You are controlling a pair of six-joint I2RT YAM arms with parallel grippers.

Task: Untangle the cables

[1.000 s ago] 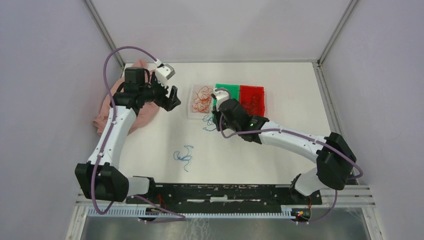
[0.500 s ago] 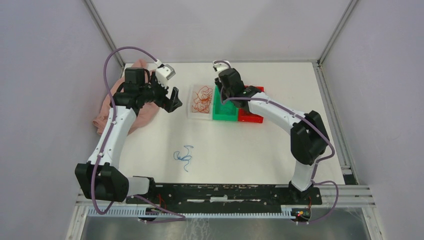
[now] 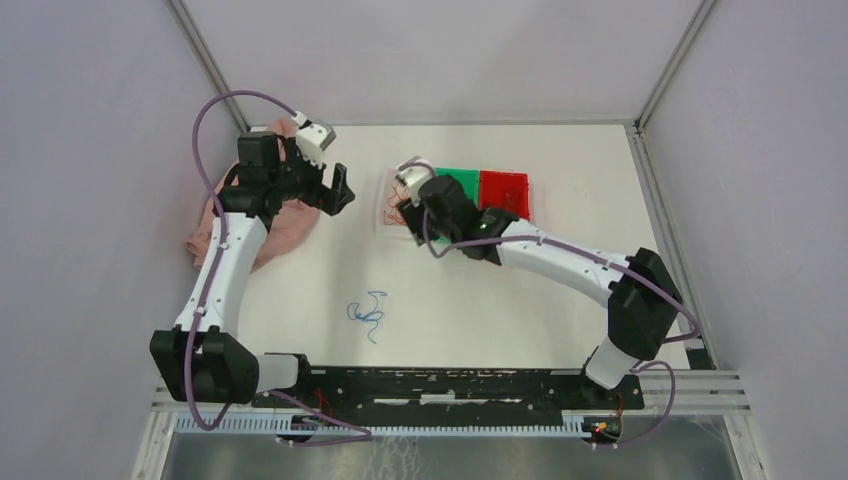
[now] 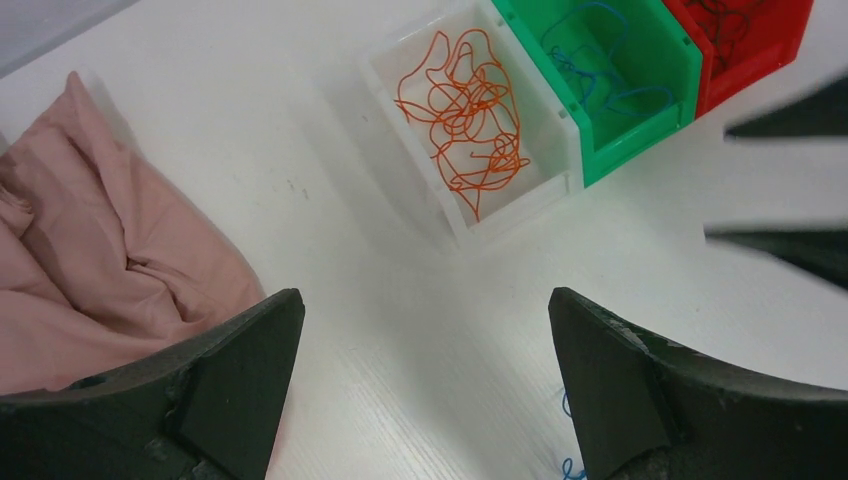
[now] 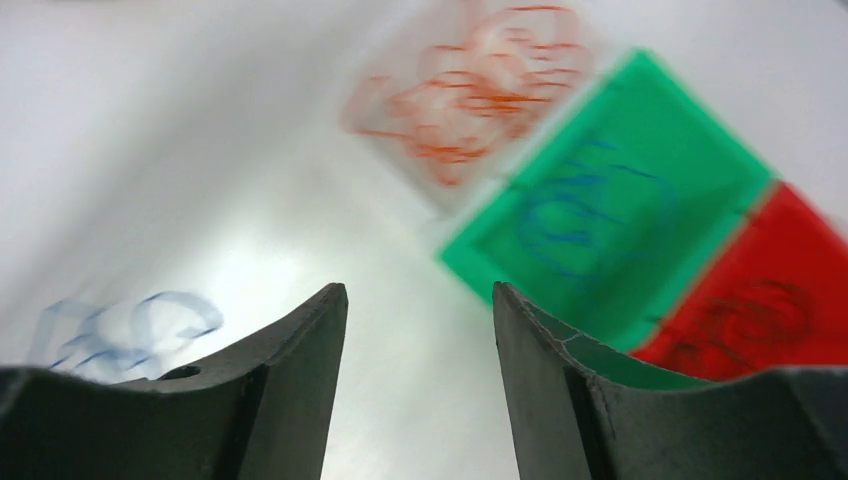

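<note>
Three sorted bunches: orange cables (image 4: 465, 105) in the clear bin (image 4: 515, 207), blue cables (image 4: 585, 65) in the green bin (image 4: 640, 140), dark cables (image 4: 730, 15) in the red bin (image 4: 770, 50). One loose blue cable (image 3: 366, 312) lies on the surface (image 3: 480, 300), well apart. Left fingers (image 4: 240, 380) are wide apart and empty, beside the pink cloth (image 4: 90, 250). Right fingers (image 5: 290, 380) are apart and empty, by the clear bin.

Tangled orange-red cables (image 4: 465, 105) lie upper centre of the left wrist view, blue cables (image 4: 578, 66) just right. Another blue cable (image 3: 367, 312) curls lower left overhead.
</note>
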